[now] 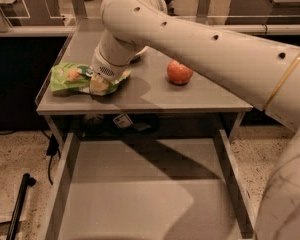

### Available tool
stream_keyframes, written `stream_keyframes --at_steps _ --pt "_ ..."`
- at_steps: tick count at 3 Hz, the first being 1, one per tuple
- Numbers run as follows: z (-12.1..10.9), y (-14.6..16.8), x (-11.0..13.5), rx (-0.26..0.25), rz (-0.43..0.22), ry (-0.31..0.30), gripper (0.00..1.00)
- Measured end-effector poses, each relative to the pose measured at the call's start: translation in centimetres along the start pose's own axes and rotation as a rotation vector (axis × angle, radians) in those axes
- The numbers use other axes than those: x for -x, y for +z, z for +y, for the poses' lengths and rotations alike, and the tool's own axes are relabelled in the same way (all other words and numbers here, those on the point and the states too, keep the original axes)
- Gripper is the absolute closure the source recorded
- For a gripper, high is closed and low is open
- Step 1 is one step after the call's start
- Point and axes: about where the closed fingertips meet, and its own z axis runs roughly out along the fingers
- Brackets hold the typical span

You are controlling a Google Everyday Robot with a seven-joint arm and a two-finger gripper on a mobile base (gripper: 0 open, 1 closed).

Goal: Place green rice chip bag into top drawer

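Observation:
The green rice chip bag (70, 78) lies on the grey tabletop (155, 94) near its left front corner. My gripper (101, 83) is down on the right end of the bag, at the end of the big white arm (190, 39) that reaches in from the right. The wrist covers part of the gripper. The top drawer (140, 194) is pulled out below the table's front edge and its flat bottom is bare.
A red apple (179, 72) sits on the tabletop right of the bag. Cables and a small tag (121, 121) hang under the table's front edge. A black pole (17, 204) lies on the floor at the left.

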Motion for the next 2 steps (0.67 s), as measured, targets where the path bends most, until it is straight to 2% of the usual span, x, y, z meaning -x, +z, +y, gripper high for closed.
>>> stream_keyframes --at_steps 1,2 --pt "-0.3 -1.7 -0.5 0.04 -0.02 -0.018 1.0" --pt "-1.2 -5.4 -2.8 0.08 -0.085 -0.007 1.0"
